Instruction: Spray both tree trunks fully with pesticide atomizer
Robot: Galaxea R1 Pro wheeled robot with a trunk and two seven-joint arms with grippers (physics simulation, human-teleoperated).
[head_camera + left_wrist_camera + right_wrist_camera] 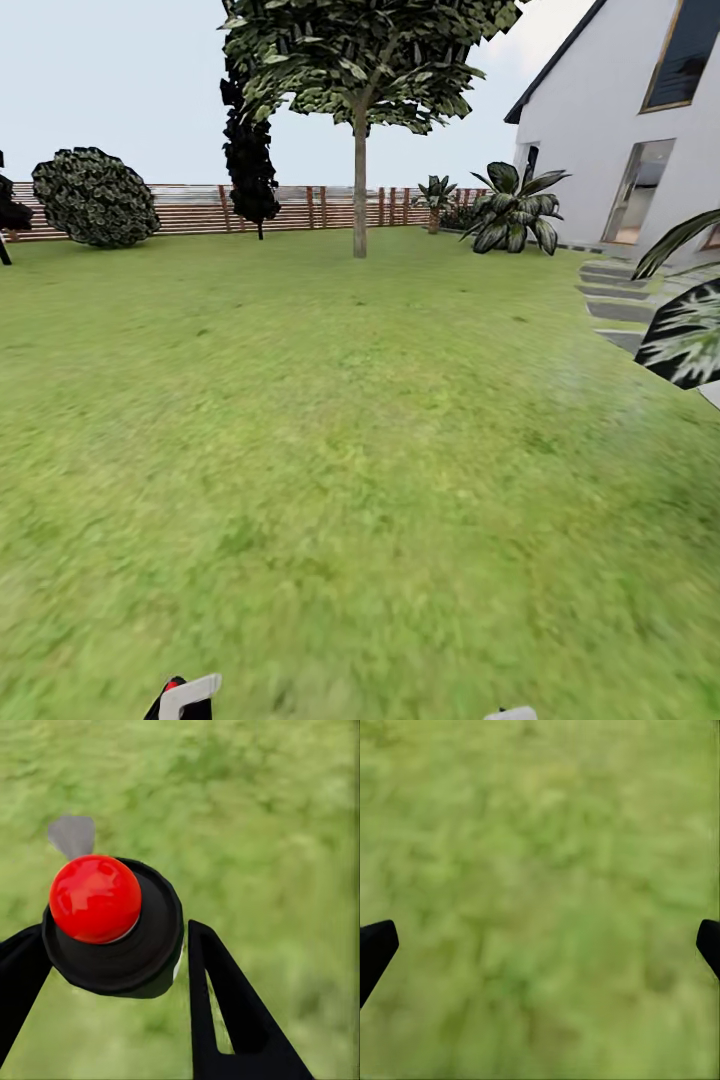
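Note:
The pesticide atomizer (112,922) has a black round cap, a glossy red ball on top and a grey nozzle (72,834). My left gripper (112,937) is shut on it, one black finger on each side, held over grass. In the head view the atomizer's top (185,697) pokes up at the bottom edge. My right gripper (544,937) is open over bare lawn, its fingertips far apart with nothing between them. Far ahead across the garden lawn (330,420) stands a tree with a pale grey-brown trunk (359,185) and a blocky green crown. No spray cloud is visible.
A brown slat fence (200,208) closes the far side, with a round bush (95,197) and a near-black cone tree (250,150) before it. A white house (620,130), broad-leaved plants (515,210) and grey paving slabs (615,300) lie to the right.

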